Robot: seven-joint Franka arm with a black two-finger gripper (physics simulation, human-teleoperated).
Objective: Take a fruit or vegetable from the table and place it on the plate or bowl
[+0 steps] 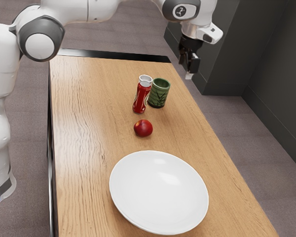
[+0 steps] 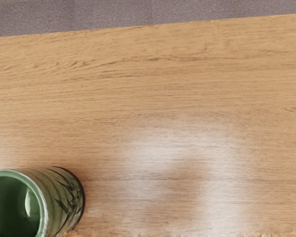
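Your gripper (image 1: 190, 73) hangs high over the far part of the wooden table (image 1: 89, 128), near its edge on the exterior view's right. It points down and it carries nothing. From this side angle you cannot tell if it is open or closed.

The task's thing is the red fruit (image 1: 143, 128), which looks like an apple. It lies on the bare wood about in the middle of the table, and nothing touches it. It is well apart from your gripper and much lower.

The white plate (image 1: 159, 191) sits on the near part of the table, close to the fruit but with a strip of wood between them. The plate has nothing on it.

Behind the fruit two things stand upright, just beside each other: a red bottle (image 1: 142, 94) with a white top, and a green cup (image 1: 159, 93) with a dark leaf pattern. The cup is on the side of the exterior view's right, nearer to your gripper.

In the wrist view you see the same green cup (image 2: 39, 202) from above, with its mouth open toward the camera. Around it is the table wood (image 2: 163, 98), and past the table's edge a band of grey floor (image 2: 138, 12).
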